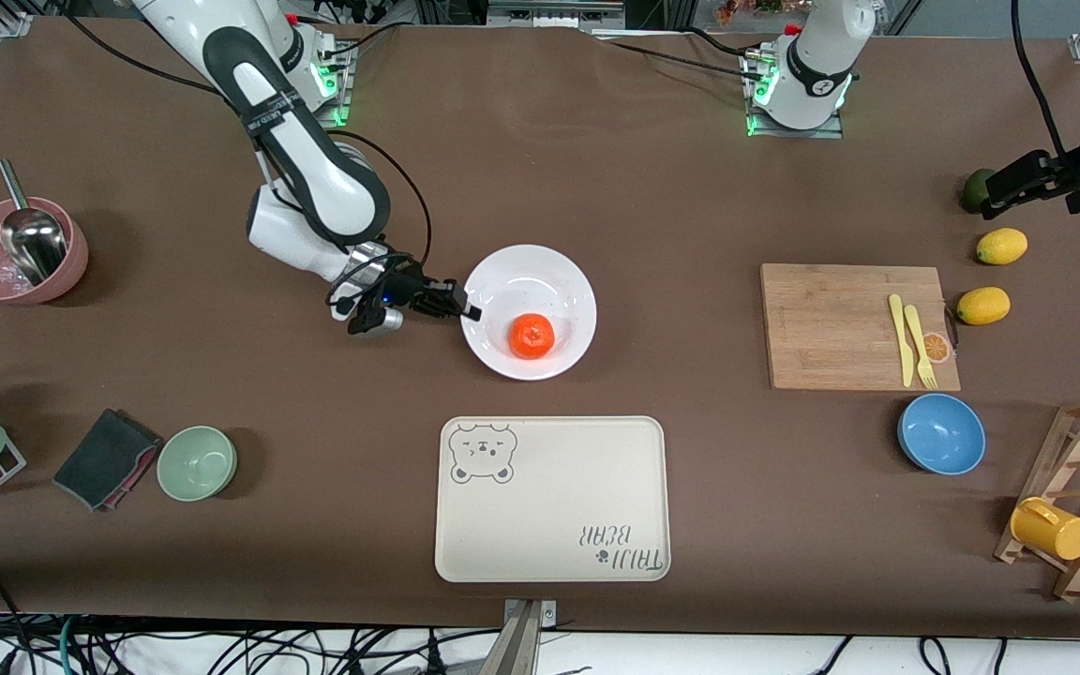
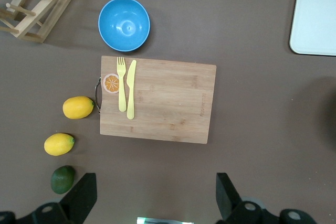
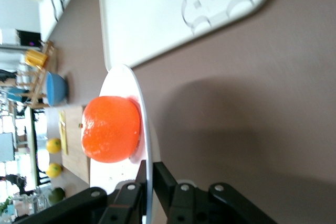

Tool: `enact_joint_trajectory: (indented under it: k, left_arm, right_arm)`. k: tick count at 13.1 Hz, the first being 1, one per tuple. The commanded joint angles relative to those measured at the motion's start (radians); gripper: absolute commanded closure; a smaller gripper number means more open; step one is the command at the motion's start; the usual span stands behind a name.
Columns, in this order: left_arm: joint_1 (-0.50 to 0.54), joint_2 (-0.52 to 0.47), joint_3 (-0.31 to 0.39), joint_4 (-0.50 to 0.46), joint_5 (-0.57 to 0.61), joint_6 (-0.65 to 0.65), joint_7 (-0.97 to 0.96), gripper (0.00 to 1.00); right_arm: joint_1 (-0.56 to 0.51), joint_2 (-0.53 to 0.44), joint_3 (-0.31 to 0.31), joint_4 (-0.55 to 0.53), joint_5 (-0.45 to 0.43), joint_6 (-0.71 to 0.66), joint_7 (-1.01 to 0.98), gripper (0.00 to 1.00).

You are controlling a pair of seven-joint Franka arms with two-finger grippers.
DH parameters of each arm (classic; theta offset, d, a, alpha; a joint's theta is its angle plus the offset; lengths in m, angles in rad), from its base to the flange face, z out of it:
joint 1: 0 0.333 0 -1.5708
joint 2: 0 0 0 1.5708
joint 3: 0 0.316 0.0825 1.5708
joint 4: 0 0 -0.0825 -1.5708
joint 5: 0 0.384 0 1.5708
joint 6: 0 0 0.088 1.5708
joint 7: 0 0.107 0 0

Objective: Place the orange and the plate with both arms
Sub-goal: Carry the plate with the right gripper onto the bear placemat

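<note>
The left gripper (image 2: 152, 203), fingers (image 2: 81, 195) spread wide, is hovering over bare table. A cutting board (image 2: 168, 100) is carrying a yellow fork (image 2: 122, 85) and knife (image 2: 130, 90) side by side. Two lemons (image 2: 79, 107) and a green fruit (image 2: 62, 179) are lying beside it, with a blue bowl (image 2: 124, 23) near the board, a wooden rack (image 2: 37, 3) and a tray (image 2: 317, 14) corner showing.

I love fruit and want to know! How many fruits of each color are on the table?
Orange fruit: 1, the orange on the plate
Yellow fruit: 2, lemons beside the cutting board
Dark green fruit: 1
Total: 4
</note>
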Motion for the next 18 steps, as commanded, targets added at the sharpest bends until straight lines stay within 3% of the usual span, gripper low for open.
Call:
enact_joint_trajectory:
  k: [1,13,18]
  left_arm:
    - [0.006,0.009,0.001,0.023,-0.016,-0.010,0.001,0.00]
    - [0.003,0.007,0.000,0.023,-0.019,-0.010,0.001,0.00]
    - [0.005,0.009,0.001,0.023,-0.019,-0.010,0.001,0.00]
  right_arm:
    - [-0.006,0.123,0.005,0.167,0.022,0.009,-0.007,1.00]
    - [0.000,0.510,-0.057,0.652,0.012,0.041,-0.006,1.00]
    - [0.009,0.599,-0.078,0.758,0.009,0.041,-0.007,1.00]
